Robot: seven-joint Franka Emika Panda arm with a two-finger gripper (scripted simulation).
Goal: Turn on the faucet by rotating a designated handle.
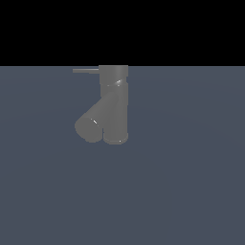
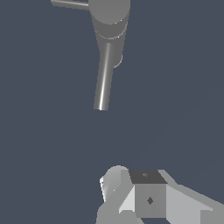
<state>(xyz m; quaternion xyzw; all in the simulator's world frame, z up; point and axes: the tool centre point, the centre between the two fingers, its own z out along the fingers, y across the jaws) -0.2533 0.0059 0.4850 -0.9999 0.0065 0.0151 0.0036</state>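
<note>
The dark grey faucet (image 1: 115,103) stands upright on the blue-grey floor, its thick spout (image 1: 93,122) slanting down toward the exterior view's left. The thin handle (image 1: 86,71) juts level from the top cap, also toward the exterior view's left. From the wrist view I look down on the faucet's cap (image 2: 109,11), with the handle (image 2: 70,4) beside it and the spout (image 2: 104,78) reaching out from under it. My gripper (image 2: 131,188) shows only as light grey parts, well apart from the faucet and touching nothing. How its jaws stand is unclear. The exterior view does not show the gripper.
A plain blue-grey floor (image 1: 191,191) spreads around the faucet, with black background above its far edge. No other objects show.
</note>
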